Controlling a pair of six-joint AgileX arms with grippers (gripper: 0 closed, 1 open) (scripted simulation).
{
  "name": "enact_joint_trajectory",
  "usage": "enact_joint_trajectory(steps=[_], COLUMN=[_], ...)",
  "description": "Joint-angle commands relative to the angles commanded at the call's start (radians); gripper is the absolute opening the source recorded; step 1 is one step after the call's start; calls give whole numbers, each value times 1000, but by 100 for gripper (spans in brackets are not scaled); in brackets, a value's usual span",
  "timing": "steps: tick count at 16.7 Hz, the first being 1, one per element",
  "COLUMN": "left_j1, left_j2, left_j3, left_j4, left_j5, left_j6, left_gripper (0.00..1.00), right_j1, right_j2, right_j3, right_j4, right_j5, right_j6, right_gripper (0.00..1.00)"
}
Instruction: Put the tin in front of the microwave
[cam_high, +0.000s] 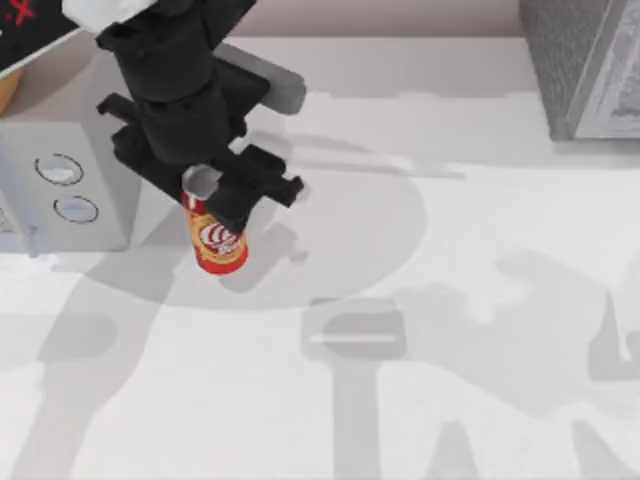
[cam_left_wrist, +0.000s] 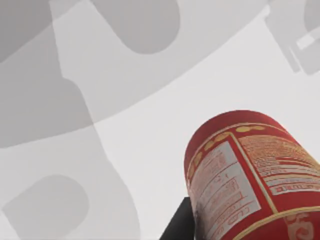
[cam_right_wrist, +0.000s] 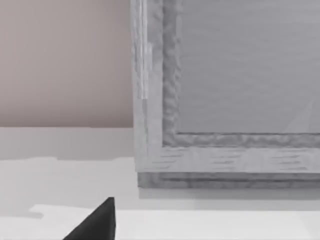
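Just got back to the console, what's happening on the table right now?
The left arm's pincer is around the top of the tin, which is held up off the table near the table's left side, beside a white appliance with two dials. A grey boxy appliance sits at the far right corner. The right wrist view faces that grey appliance closely.

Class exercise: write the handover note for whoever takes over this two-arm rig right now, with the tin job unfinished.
Left gripper: over the table's left-centre, shut on the tin.
Right gripper: facing the grey appliance at the far right; a dark fingertip shows in its wrist view.
Tin: held up off the table, beside the white appliance with round dials at the left edge.
Done: tin gripped.
Left: set it in front of the microwave, release, withdraw.
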Motion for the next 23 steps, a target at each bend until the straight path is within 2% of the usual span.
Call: enact_joint_trajectory(steps=[7, 10, 12, 15, 23], left_j1=[485, 677, 766, 818, 818], left_j2=[-446, -536, -561, -571, -563], left_j3=[-540, -710, -790, -839, -860], left_j4=[122, 214, 268, 305, 334], left_j5=[5, -12, -22, -30, -30], left_j6=[147, 179, 191, 198, 198], left_gripper=[0, 0, 0, 0, 0], right_j1=[0, 0, 0, 0, 0], right_j2=[0, 0, 0, 0, 0], right_j3=[0, 0, 0, 0, 0], right_j4=[0, 0, 0, 0, 0], right_j5=[0, 0, 0, 0, 0], right_j6=[0, 0, 0, 0, 0], right_gripper=[100, 100, 100, 100, 100])
